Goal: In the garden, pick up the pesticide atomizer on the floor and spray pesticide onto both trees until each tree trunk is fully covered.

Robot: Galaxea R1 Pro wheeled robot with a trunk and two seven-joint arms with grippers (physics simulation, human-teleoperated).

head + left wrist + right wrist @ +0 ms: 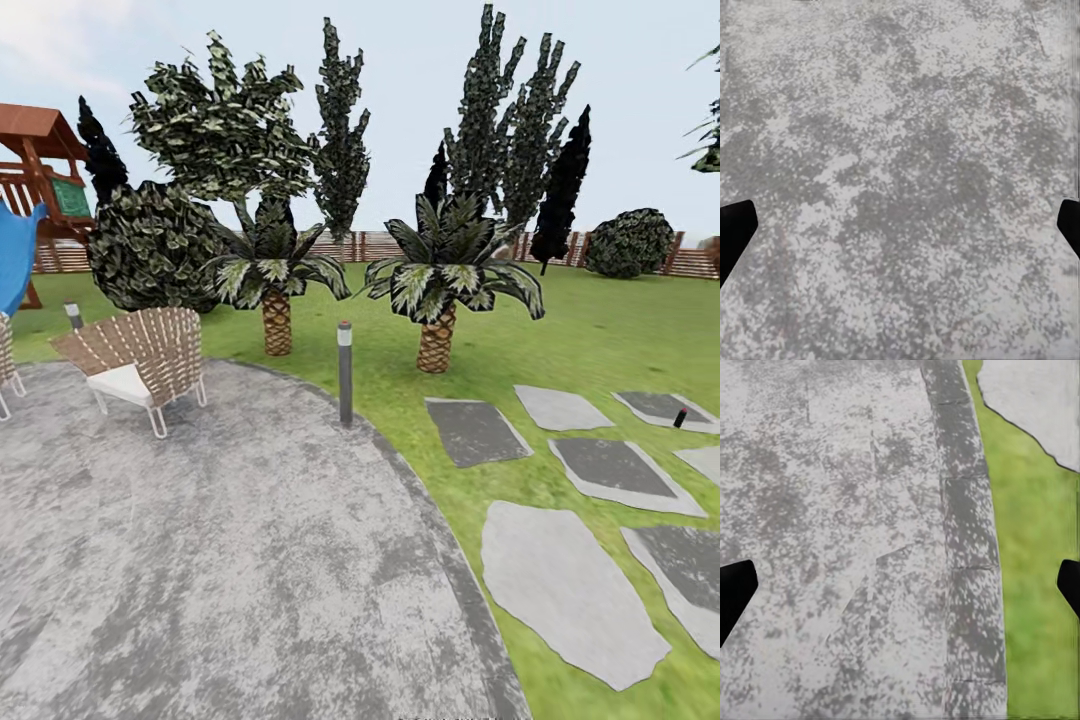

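chair (140,362) left, stepping stones (572,590) right

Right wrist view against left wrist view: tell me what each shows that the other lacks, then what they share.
Right wrist view alone: the paving's darker edge band, a strip of green lawn beside it, and a corner of a pale stepping stone.

Left wrist view alone: nothing extra; the mottled grey paving runs edge to edge.

Shared: that same grey paving below, and two dark fingertips at the picture's sides, set wide apart, so both grippers look open and hold nothing.
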